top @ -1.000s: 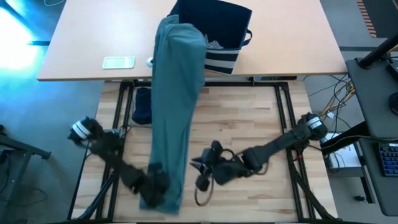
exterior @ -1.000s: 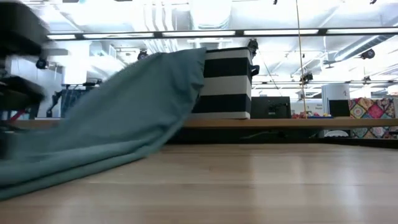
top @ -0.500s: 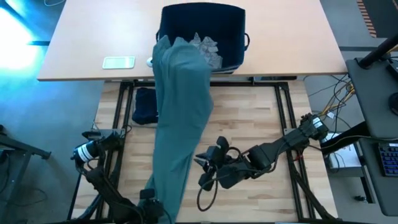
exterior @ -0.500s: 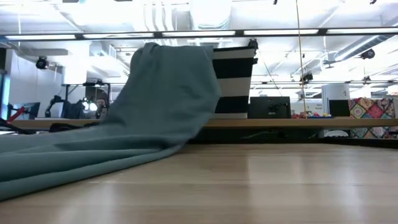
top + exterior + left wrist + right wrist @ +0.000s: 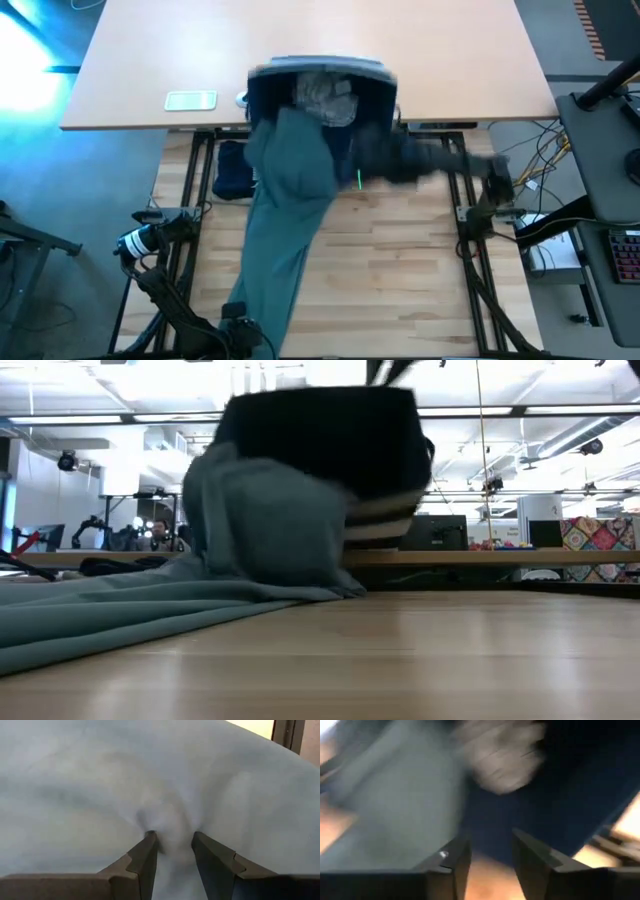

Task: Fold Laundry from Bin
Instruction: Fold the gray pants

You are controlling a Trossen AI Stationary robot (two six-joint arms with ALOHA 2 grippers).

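While the left gripper (image 5: 172,851) keeps its pinch on the teal garment (image 5: 285,235) at the near table edge, the right gripper (image 5: 487,855), jaws apart and empty, has swung up to the bin (image 5: 375,95), which has tipped forward. The garment is nearly free.

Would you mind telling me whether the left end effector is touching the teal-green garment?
Touching. The left wrist view shows the left end effector pinching a fold of the teal-green garment, the cloth puckered between its fingers.
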